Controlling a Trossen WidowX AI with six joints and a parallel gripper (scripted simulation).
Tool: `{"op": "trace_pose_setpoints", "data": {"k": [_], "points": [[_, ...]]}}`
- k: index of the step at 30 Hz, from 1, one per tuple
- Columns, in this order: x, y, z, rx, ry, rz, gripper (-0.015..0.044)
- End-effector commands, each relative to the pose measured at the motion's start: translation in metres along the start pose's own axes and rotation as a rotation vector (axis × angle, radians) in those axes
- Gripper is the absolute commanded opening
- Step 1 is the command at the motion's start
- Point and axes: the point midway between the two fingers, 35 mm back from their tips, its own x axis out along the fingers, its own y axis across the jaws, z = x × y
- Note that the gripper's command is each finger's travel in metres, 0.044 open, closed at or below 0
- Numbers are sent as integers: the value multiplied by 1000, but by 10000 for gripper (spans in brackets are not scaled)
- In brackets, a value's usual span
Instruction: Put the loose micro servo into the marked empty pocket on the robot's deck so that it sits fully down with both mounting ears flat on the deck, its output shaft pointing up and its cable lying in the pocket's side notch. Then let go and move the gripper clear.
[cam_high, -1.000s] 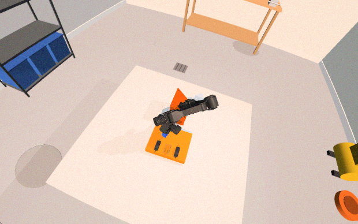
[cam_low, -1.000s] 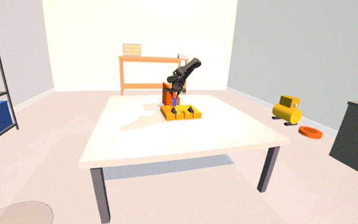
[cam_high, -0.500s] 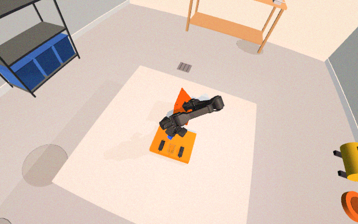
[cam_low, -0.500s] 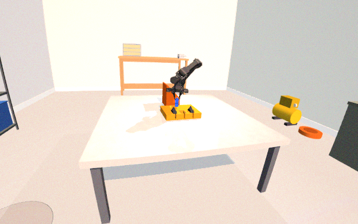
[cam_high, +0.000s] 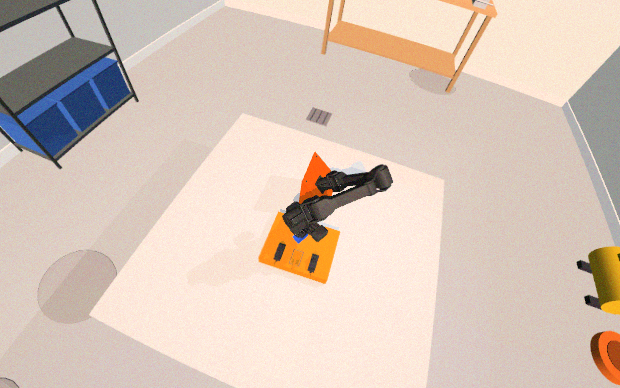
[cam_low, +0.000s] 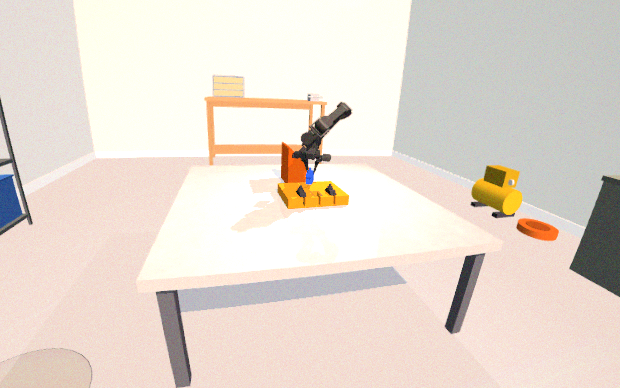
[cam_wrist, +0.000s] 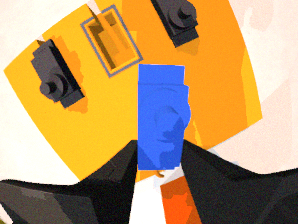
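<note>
Blue micro servo (cam_wrist: 160, 117) clamped in the gripper (cam_wrist: 158, 160) above the deck (cam_wrist: 220, 70) (two black servos (cam_wrist: 172, 8) flank the marked pocket (cam_wrist: 111, 39)).

Claw (cam_wrist: 160, 163) clamped on blue servo (cam_wrist: 160, 119), arm bent.

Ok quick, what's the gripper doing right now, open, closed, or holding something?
Gripper: closed on the blue micro servo, holding it above the orange deck.
</note>
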Motion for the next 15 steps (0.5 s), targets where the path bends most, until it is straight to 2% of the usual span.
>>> {"op": "trace_pose_setpoints", "data": {"k": [1, 15], "points": [[0, 1, 0, 120, 0, 5, 0], [0, 1, 0, 607, 1, 5, 0]]}}
